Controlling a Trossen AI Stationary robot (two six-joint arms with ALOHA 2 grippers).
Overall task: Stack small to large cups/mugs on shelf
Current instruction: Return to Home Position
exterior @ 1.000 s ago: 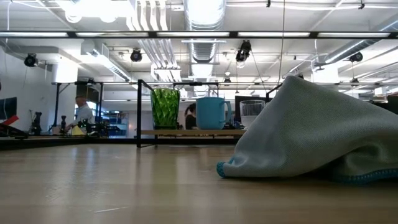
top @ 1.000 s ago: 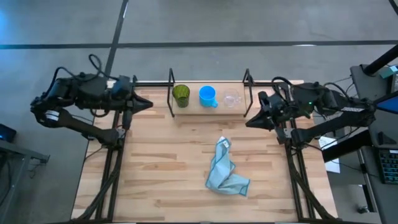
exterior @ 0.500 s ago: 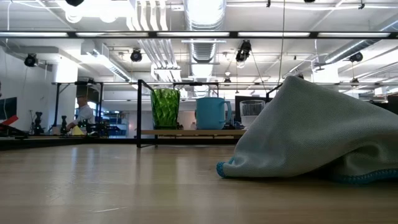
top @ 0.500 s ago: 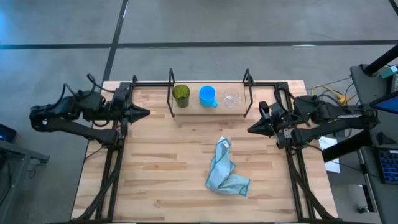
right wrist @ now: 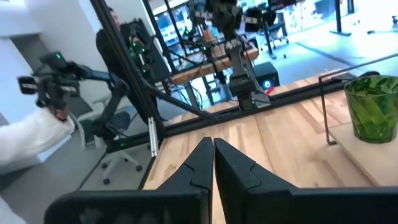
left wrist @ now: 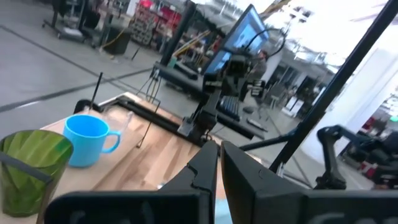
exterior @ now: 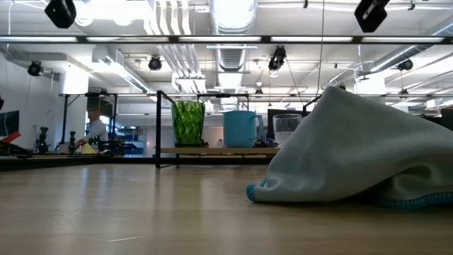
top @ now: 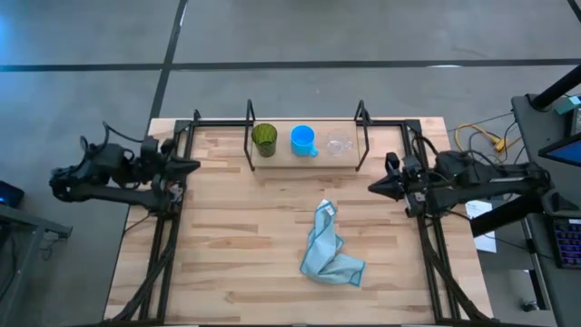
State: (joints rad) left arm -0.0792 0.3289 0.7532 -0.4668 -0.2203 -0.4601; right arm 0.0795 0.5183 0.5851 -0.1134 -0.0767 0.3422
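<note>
Three cups stand in a row on the narrow wooden shelf [top: 306, 159] at the table's far edge: a dark green cup [top: 264, 138] at the left, a bright blue mug [top: 302, 140] with a handle in the middle, a small clear glass [top: 338, 145] at the right. They also show in the low view, the green cup [exterior: 187, 122], the blue mug [exterior: 241, 128] and the glass [exterior: 287, 127]. My left gripper [top: 194, 165] is shut and empty at the table's left edge. My right gripper [top: 372, 187] is shut and empty at the right edge.
A crumpled light blue cloth [top: 329, 250] lies on the tabletop in front of the shelf, right of centre; it fills the right of the low view [exterior: 354, 152]. Black metal frame rails [top: 168, 227] run along both table sides. A person's sleeve [right wrist: 37, 143] shows beyond the table.
Both arms have drawn back from the shelf: my left gripper toward the table's left edge and a little nearer, my right gripper toward the right edge and a little nearer. The cups and the cloth have stayed put.
</note>
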